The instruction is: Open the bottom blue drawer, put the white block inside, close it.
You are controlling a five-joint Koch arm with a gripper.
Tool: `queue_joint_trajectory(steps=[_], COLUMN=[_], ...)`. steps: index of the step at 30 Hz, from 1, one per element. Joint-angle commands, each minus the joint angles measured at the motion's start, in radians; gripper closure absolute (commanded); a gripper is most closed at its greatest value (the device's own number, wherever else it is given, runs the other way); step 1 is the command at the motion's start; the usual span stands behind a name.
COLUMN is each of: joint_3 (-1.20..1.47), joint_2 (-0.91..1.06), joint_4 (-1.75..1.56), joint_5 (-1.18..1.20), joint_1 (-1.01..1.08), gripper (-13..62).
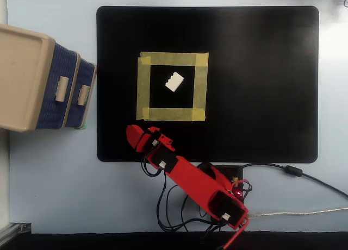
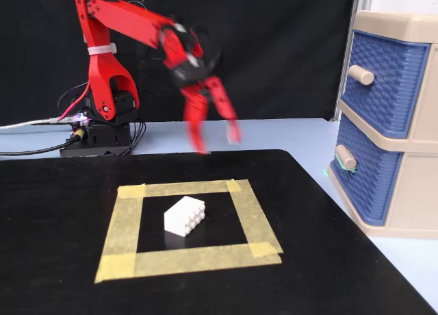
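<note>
Both woven dark-blue drawers shut, bottom blue drawer (image 2: pixel 361 179) included. Red gripper (image 2: pixel 217 141) spread, empty, far of small white block (image 2: pixel 185 216). Next: reach beige handle (image 2: pixel 345 157).

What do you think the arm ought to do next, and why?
Probably swing toward the bottom blue drawer and take its handle. That drawer looks shut, the white block sits untouched inside the tape square, and the gripper hangs open and empty.
</note>
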Motion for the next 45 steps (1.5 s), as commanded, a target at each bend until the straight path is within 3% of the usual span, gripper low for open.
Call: queue_joint_trajectory(steps=[1,6,10,17,26,31,38,42,45], joint_3=[0.114,0.195,0.031,-0.330,-0.480,-0.485,-0.485,-0.469,-0.304], joint_2=[-0.012,-0.345,-0.640,-0.887,-0.930,-0.939,-0.988,-0.986,-0.905], joint_4=[-0.558,-1.302,-1.600,-1.652,-1.566,-1.539,-1.502,-1.489,-1.513], joint_5=[-0.026,-0.057,-0.137,-0.193,-0.190,-0.183,-0.192,-0.193,-0.204], joint_1=[-0.008,-0.054,-0.060,-0.080,-0.132,-0.133,-0.132,-0.123,-0.117], gripper=[15.8,15.9,15.9,16.0,17.0,25.0,56.4,57.5,57.5])
